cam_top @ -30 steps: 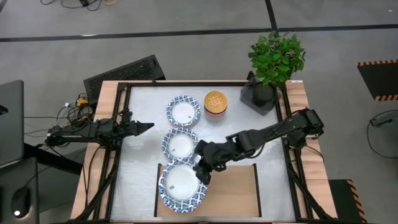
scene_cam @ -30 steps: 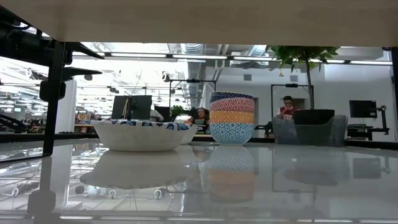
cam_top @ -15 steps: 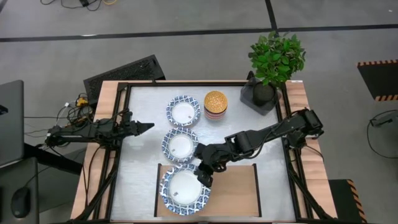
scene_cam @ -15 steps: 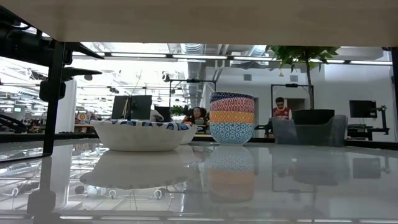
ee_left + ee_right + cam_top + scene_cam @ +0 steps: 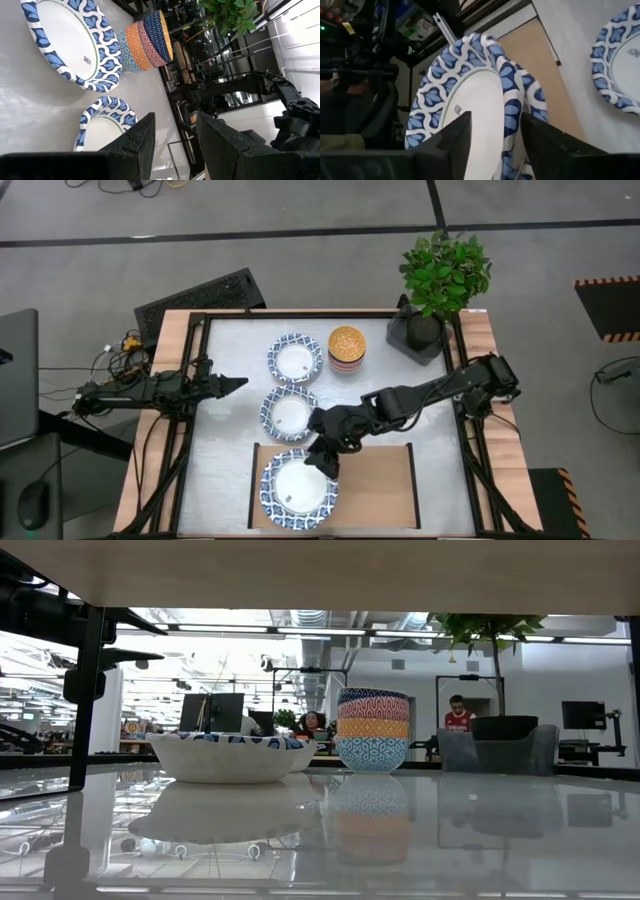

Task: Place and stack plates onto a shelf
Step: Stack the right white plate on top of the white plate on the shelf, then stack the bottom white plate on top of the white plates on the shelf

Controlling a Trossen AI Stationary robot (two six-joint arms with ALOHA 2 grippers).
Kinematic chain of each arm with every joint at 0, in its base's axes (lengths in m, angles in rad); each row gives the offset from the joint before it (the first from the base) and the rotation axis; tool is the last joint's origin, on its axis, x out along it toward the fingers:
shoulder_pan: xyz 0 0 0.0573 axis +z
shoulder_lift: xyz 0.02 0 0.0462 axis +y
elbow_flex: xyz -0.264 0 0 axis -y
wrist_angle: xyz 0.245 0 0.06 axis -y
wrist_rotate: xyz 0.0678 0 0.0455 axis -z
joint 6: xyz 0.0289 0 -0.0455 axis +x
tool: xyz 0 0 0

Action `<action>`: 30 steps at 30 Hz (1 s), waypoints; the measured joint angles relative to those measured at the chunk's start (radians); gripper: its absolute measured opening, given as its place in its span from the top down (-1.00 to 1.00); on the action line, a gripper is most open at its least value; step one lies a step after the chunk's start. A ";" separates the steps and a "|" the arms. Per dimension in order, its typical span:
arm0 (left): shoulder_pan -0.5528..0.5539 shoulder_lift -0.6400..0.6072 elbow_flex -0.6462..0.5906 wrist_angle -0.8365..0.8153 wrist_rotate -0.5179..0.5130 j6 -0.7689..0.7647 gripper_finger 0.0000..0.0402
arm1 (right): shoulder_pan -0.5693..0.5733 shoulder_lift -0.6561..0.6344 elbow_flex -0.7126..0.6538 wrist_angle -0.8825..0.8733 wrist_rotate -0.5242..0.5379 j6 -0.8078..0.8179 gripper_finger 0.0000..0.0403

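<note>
Two blue-and-white rimmed plates lie flat on the tabletop, one at the far middle (image 5: 295, 358) and one nearer (image 5: 290, 413). A stack of two plates (image 5: 298, 490) rests on the left end of the light-wood shelf (image 5: 375, 485). My right gripper (image 5: 322, 463) hovers open at the stack's far right rim; in the right wrist view its fingers (image 5: 447, 142) stand on either side of the upper plate's rim (image 5: 512, 120). My left gripper (image 5: 235, 383) waits open at the table's left, clear of the plates. My right gripper comes slanting down from the table's far right, one finger over and one under the upper plate's far right rim (image 5: 512, 120). I cannot tell whether either finger touches it. The plate lies on the plate below it.
A stack of patterned bowls (image 5: 346, 347) stands at the far middle beside the farthest plate. A potted plant (image 5: 440, 280) fills the far right corner. Black frame rails (image 5: 188, 410) run along the table's sides. The shelf's right half is bare wood.
The upper plate on the shelf has shifted a little toward the table's near edge and has settled flatter onto the plate beneath it. My right gripper has stayed at its far right rim. My left arm has kept still.
</note>
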 joint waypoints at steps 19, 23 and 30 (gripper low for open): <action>0.000 0.000 0.000 0.001 0.001 0.019 0.36 | -0.130 -0.023 0.212 -0.532 0.292 -0.085 0.08; 0.000 0.000 0.000 0.001 0.001 0.023 0.36 | -0.197 0.018 0.210 -0.569 0.270 -0.079 0.07; 0.000 0.000 0.000 0.000 0.000 0.045 0.36 | -0.273 0.135 0.211 -0.548 0.169 -0.113 0.00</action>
